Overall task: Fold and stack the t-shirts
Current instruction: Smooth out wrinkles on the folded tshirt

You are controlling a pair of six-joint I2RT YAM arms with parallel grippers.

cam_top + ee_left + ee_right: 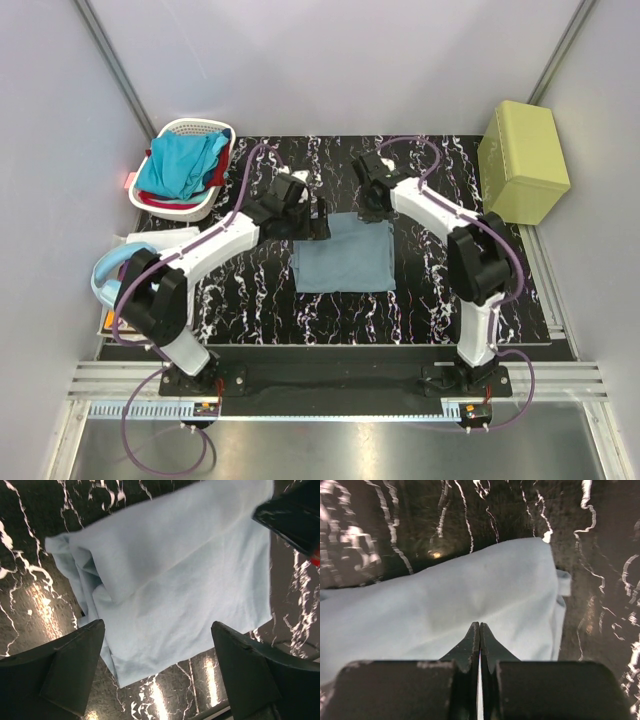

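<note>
Finishing the grey-blue t-shirt [343, 255] fold, left gripper [157, 632] agape, right gripper [479, 630] pinched shut, the turquoise t-shirt [180, 165] likely next.

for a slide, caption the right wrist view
Shut right tool over the folded grey-blue tee on the black marbled table

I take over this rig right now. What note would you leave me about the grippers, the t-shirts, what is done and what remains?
left gripper: open, over an edge of the grey-blue tee, holding nothing.
right gripper: shut, tips over the same tee; no cloth seen between them.
Done: that tee lies folded, flat on the table.
turquoise tee and red tee: bunched in the white basket.
Left: fold those two, stack them on the first.
</note>
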